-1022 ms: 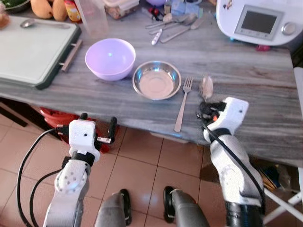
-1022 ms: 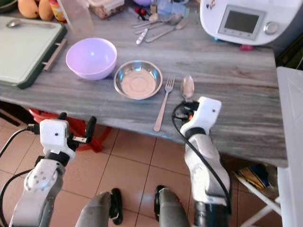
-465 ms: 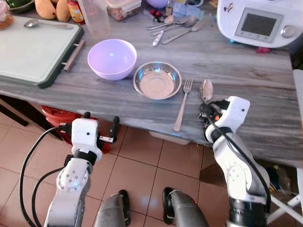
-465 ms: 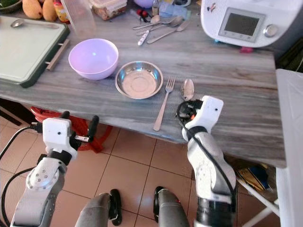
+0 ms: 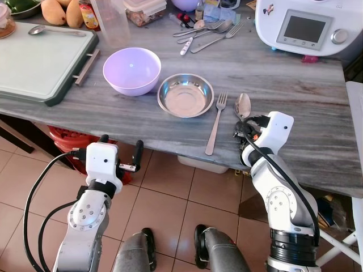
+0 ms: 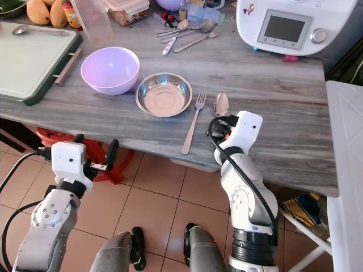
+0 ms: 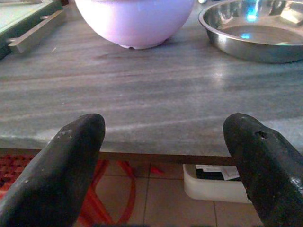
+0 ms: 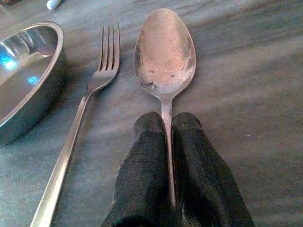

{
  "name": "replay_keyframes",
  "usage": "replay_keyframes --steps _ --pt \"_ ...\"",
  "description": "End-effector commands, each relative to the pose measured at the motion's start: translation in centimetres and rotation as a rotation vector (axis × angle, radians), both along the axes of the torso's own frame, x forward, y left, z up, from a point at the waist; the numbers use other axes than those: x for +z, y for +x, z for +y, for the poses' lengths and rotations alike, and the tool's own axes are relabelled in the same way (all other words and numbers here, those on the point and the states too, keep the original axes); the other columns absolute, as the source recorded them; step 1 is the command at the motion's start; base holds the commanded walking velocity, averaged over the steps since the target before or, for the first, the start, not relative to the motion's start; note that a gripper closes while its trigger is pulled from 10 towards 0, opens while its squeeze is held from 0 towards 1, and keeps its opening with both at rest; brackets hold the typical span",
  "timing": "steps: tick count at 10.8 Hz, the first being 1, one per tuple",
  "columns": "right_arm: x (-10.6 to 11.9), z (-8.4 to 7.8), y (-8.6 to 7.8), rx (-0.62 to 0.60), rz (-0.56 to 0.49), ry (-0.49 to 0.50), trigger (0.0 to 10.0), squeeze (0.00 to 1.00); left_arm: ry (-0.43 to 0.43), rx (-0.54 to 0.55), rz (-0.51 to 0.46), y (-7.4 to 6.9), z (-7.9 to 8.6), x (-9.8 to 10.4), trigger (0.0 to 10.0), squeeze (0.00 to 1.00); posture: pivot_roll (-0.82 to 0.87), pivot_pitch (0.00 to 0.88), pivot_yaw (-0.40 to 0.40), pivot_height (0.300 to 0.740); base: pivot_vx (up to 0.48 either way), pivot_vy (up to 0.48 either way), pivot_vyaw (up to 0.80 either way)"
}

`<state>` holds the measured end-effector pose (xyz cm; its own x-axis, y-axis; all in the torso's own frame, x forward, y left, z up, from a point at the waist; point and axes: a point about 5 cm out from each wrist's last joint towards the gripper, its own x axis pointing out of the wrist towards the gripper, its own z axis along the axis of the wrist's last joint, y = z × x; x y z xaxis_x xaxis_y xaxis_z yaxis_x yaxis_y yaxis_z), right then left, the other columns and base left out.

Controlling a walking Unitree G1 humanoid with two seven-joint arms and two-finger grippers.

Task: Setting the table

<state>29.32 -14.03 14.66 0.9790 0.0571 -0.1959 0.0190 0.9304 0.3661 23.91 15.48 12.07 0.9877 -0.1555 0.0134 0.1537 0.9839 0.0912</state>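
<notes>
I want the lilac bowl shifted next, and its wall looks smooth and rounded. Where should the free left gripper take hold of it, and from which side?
Probably the rim. The lilac plastic bowl stands upright and open-topped, its round wall too wide and slippery to span. The left gripper, open below the grey wooden table edge, could descend from above on the near rim, one finger inside, one outside, away from the steel dish.
</notes>
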Motion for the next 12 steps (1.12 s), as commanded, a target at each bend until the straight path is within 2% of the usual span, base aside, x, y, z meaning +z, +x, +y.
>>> replay_keyframes --steps 1,5,9,10,11,12 --pt "-2.1 1.1 -0.5 0.043 0.131 0.026 10.0 0.00 0.000 -0.006 0.031 -0.1 -0.1 -0.5 10.0 0.00 -0.02 0.234 0.015 0.740 0.000 0.000 0.00" --pt "-1.9 1.9 -0.9 0.090 0.145 0.047 10.0 0.00 -0.005 -0.013 0.031 -0.1 -0.2 -0.5 10.0 0.00 -0.02 0.235 0.014 0.740 0.000 0.000 0.00" --pt "-2.8 1.4 -1.4 0.077 0.207 0.045 10.0 0.00 -0.010 -0.016 0.029 0.0 -0.4 -0.5 10.0 0.00 -0.03 0.236 0.011 0.740 0.000 0.000 0.00" --pt "-3.0 1.5 -1.5 0.078 0.216 0.053 10.0 0.19 -0.010 -0.017 0.028 0.1 -0.4 -0.5 10.0 0.00 -0.03 0.236 0.011 0.740 0.000 0.000 0.00" --pt "-2.9 1.5 -1.6 0.078 0.217 0.053 10.0 1.00 -0.010 -0.018 0.027 0.1 -0.4 -0.5 10.0 0.00 -0.03 0.237 0.012 0.740 0.000 0.000 0.00" --pt "-2.9 1.4 -1.6 0.072 0.213 0.051 10.0 1.00 -0.010 -0.018 0.027 0.0 -0.4 -0.5 10.0 0.00 -0.03 0.236 0.012 0.740 0.000 0.000 0.00"
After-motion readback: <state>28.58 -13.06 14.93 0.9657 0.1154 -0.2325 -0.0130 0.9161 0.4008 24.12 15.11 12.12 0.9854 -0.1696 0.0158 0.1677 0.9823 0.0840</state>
